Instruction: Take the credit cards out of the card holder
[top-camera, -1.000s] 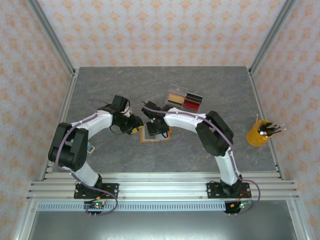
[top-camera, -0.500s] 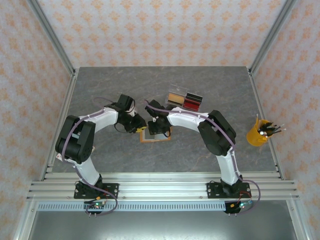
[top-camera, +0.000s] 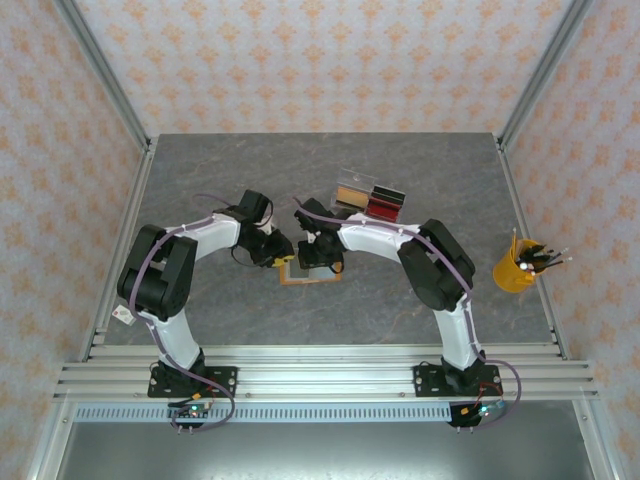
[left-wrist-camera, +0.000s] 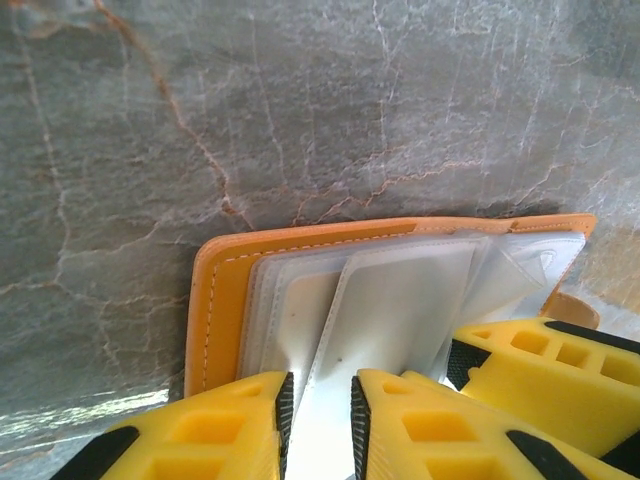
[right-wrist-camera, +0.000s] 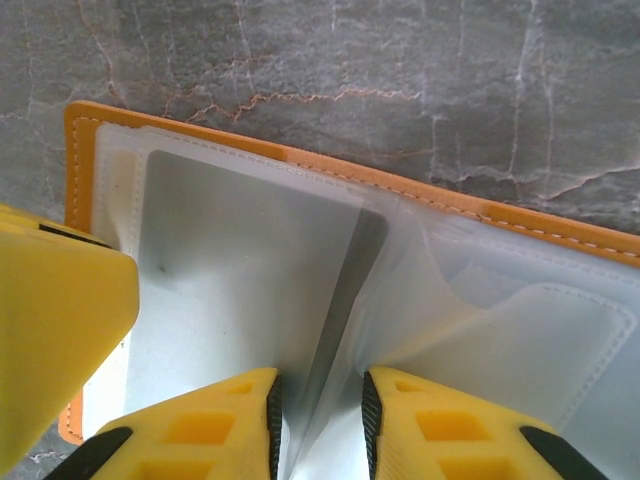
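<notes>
The orange card holder (top-camera: 296, 281) lies open on the grey table between my two grippers. Its clear sleeves hold pale grey credit cards (right-wrist-camera: 235, 265), hard to tell from the plastic. My left gripper (top-camera: 282, 255) stands over the holder's left part. In the left wrist view that gripper (left-wrist-camera: 321, 390) has its jaws a narrow gap apart, with a raised sleeve leaf (left-wrist-camera: 400, 300) running between them. My right gripper (top-camera: 318, 260) is over the holder's middle. In the right wrist view it (right-wrist-camera: 320, 390) straddles a dark upright sleeve edge (right-wrist-camera: 348, 290), pads clear of it.
A clear case of tan, black and red blocks (top-camera: 370, 198) lies just behind the holder. A yellow cup of pens (top-camera: 517, 268) stands at the right. Metal frame posts rise at the table's back corners, and the left finger (right-wrist-camera: 55, 320) crowds the right one.
My left arm has swung in and brought its gripper right, onto the holder's left edge. The right gripper turned slightly. Both pairs of jaws have narrowed.
</notes>
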